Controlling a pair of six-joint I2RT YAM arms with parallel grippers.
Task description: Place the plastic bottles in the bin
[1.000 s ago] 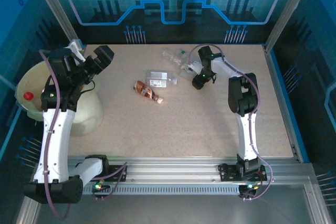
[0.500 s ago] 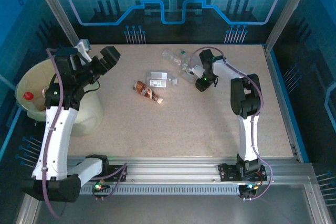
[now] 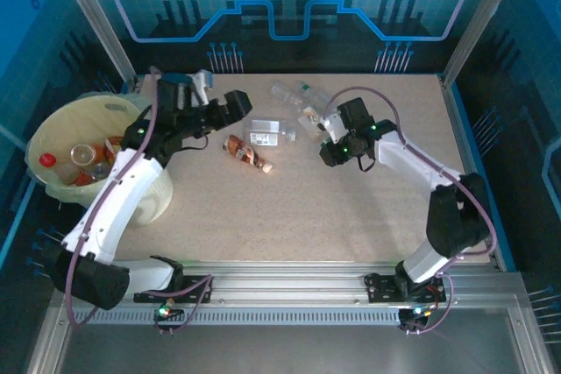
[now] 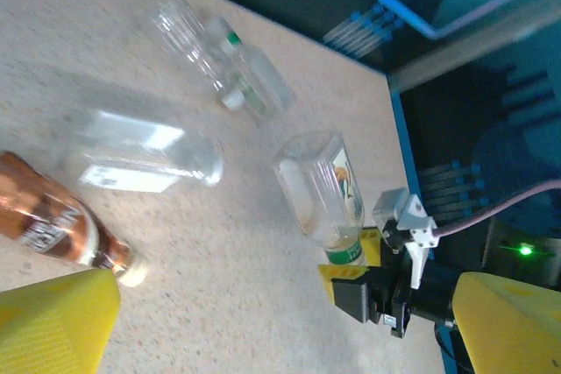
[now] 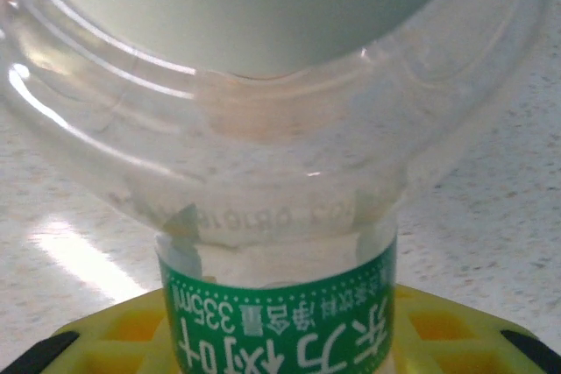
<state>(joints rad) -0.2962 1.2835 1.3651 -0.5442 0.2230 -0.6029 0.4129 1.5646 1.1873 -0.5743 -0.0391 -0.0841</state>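
Note:
My right gripper (image 3: 326,148) is shut on the green-labelled end of a clear bottle (image 3: 313,121), whose wider body points away from it (image 5: 280,85). In the left wrist view that bottle (image 4: 317,188) sticks out of the right gripper (image 4: 361,262), tilted over the table. My left gripper (image 3: 237,104) is open and holds nothing, hovering above a flat clear bottle (image 3: 266,131) and a brown bottle (image 3: 245,152). Two more clear bottles (image 3: 294,93) lie at the back. The cream bin (image 3: 147,195) at the left holds several bottles (image 3: 86,157).
The table (image 3: 307,208) has free room across its front and right. The left arm's forearm stretches from the bin side toward the middle. A raised blue rail (image 3: 473,164) runs along the right table edge.
My left arm has swung from over the bin rightward to the bottles in the middle, uncovering the bin. The right arm's elbow has swung out right, and its gripper has drawn slightly nearer with the bottle.

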